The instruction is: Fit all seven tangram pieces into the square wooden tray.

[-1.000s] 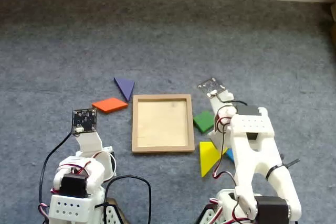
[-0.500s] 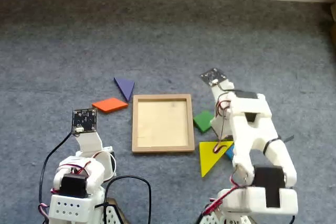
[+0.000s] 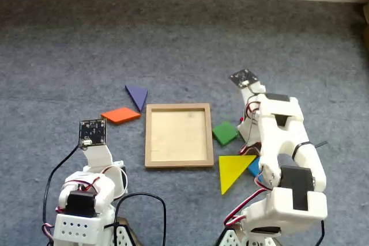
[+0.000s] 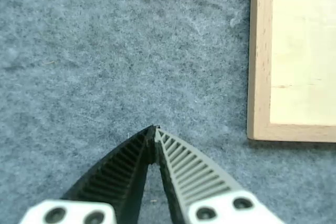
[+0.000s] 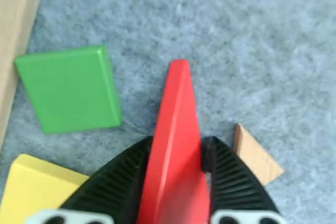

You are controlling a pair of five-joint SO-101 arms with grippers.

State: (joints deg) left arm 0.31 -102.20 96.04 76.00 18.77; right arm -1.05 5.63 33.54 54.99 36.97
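Left claw (image 4: 155,135) closed on nothing, over bare grey worktop (image 3: 69,44) at lower left. Orange piece (image 3: 120,114) and purple triangle (image 3: 137,96) lie just left of the tray (image 3: 178,108); the tray sits mid-frame with nothing in it. Green square (image 3: 224,133) and yellow triangle (image 3: 232,171) lie right of it. Right claw (image 5: 177,148) grips the red piece (image 5: 177,103), stood on edge near the green square. Pieces judged light, stiff, smooth; pinch across flat faces near the middle, since an off-centre hold may pivot. Versus a second ago: right arm has drawn toward upper right

Seven tangram pieces (image 3: 225,133), one wooden tray (image 3: 179,164), two arms (image 3: 280,137)
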